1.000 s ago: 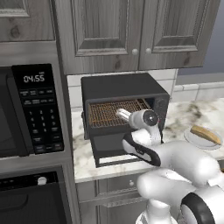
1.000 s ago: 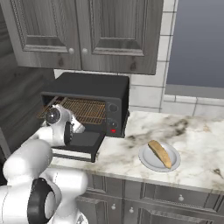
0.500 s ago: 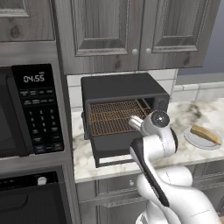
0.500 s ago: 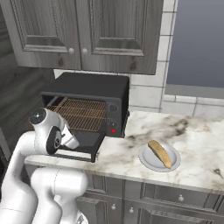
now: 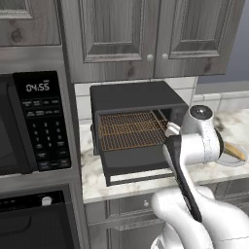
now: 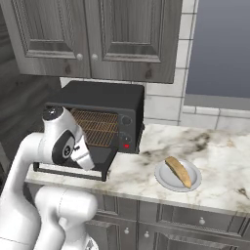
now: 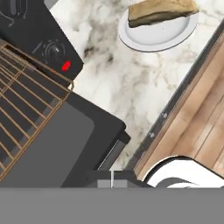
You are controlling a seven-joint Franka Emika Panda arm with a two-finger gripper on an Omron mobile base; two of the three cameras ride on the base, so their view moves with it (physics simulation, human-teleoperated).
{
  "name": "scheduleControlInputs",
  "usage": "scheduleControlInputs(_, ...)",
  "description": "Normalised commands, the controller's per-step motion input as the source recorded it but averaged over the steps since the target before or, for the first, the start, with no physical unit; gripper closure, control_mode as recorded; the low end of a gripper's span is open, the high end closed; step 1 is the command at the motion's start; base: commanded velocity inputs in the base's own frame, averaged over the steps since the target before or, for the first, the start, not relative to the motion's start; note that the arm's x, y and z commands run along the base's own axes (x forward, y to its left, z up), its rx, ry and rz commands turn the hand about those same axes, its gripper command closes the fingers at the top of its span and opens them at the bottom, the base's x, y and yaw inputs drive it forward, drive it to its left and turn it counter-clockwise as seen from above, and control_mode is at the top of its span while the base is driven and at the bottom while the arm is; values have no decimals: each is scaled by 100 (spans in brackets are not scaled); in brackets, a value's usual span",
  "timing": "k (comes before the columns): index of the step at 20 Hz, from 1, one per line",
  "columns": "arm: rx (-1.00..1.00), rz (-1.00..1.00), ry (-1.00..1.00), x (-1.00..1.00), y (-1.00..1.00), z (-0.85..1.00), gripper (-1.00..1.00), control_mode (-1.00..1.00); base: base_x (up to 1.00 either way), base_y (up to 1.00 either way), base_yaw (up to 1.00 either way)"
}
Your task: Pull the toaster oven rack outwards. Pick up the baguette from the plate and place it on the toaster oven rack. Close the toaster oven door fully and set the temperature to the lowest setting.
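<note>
Left base view, matte black box-shaped toaster oven (image 5: 133,104) sitting on the marble counter (image 5: 92,175), dark grey drop-down door (image 5: 138,165) lying open, copper-brown wire rack (image 5: 131,130) pulled out over it, right base view, tan baguette (image 6: 177,171) resting on the small round white plate (image 6: 164,179) right of the oven, hand view, gripper (image 7: 112,179) closing fully, holding nothing, hanging near the door's right corner.

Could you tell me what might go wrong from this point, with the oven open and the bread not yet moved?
1. The end effector is shut, empty, and near the open toaster oven door; a careless swing could strike the door.
2. The baguette overhangs the small plate; a grasp near one end may tip it or slide the plate.
3. The toaster oven rack is pulled well out over the open door, so placing the bread carelessly could knock it.
</note>
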Motion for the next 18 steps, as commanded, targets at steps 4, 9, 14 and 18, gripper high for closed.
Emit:
scheduleControlInputs(4, 4, 3, 16, -7, -97, 2, 100, -100, 0, 0, 0)
scheduleControlInputs(9, 2, 20, 17, 5, -92, 0, 100, -100, 0, 0, 0)
scheduleControlInputs(14, 1, 31, 30, 36, -72, 0, -100, -100, 0, 0, 0)
scheduleControlInputs(18, 4, 35, 24, 32, -78, 0, -100, -100, 0, 0, 0)
